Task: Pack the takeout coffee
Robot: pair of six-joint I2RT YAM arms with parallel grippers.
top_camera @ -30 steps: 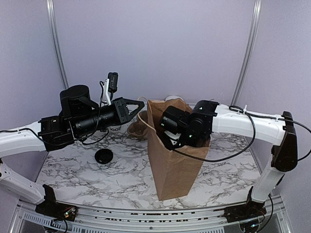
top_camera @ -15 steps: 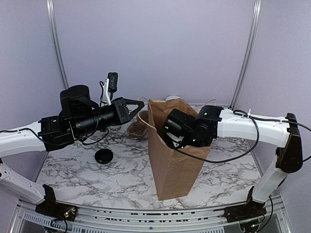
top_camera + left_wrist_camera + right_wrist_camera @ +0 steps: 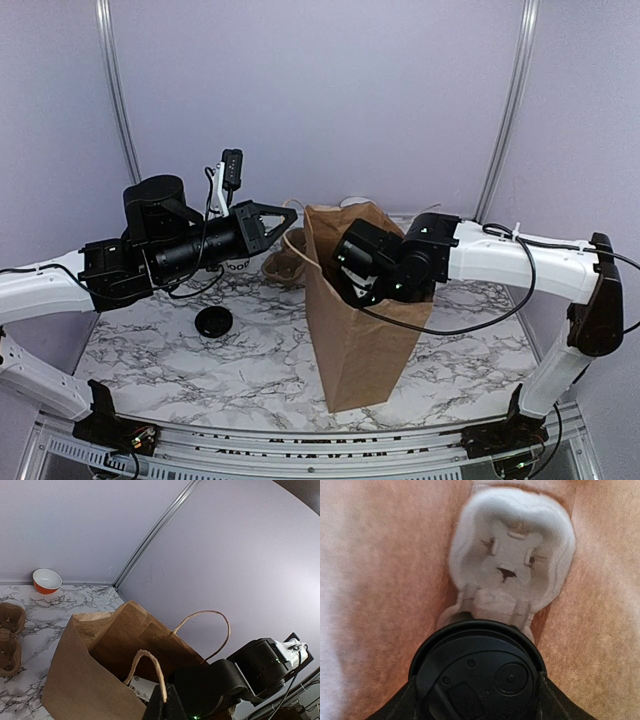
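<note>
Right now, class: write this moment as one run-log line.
left gripper: shut on handle | right gripper: inside bag, gripping coffee | coffee: lidded

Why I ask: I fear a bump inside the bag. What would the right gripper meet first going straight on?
Likely the white moulded piece in the paper bag, beyond the coffee cup that the right gripper holds; distance unclear.
</note>
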